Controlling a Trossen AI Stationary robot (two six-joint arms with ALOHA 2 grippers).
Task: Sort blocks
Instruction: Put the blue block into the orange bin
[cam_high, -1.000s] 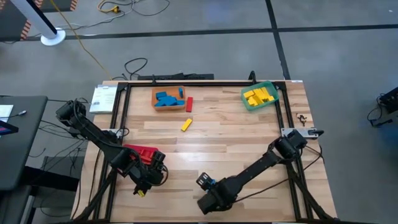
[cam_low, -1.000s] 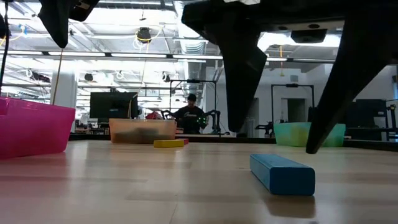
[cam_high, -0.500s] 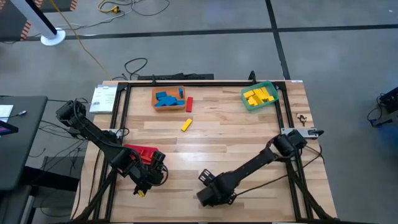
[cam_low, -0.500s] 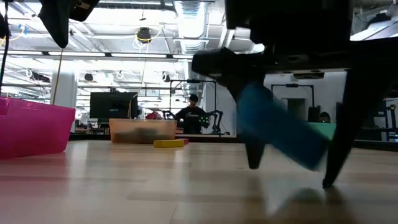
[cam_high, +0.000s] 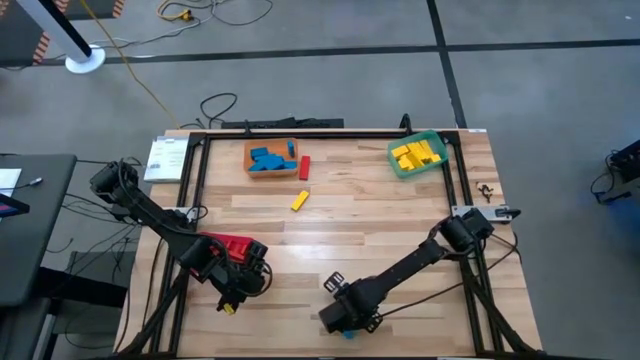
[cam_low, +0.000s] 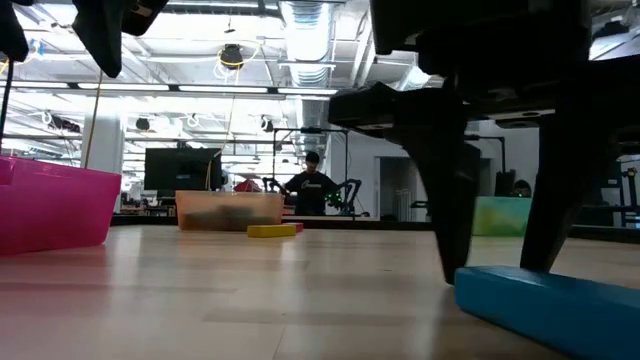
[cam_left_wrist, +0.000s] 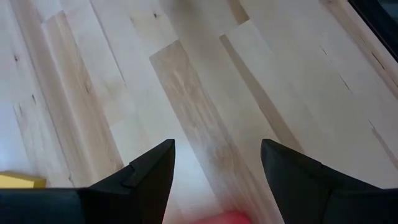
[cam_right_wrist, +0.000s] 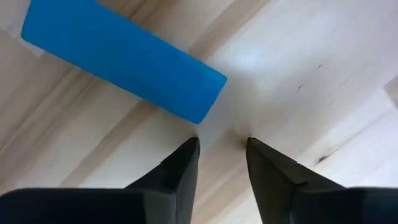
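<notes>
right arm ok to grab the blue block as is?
Probably not yet: the right tool is down at the table beside the blue block, whose end lies just outside its fingertips, not between them. Nothing else blocks it.

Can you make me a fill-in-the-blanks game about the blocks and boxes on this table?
1. The block lying just past the right gripper's fingers is ____.
2. The green bin holds blocks that are all ____.
3. Beside the orange bin, one ____ block lies on the table.
4. The loose block in the middle of the table is ____.

Missing words: blue, yellow, red, yellow.
</notes>
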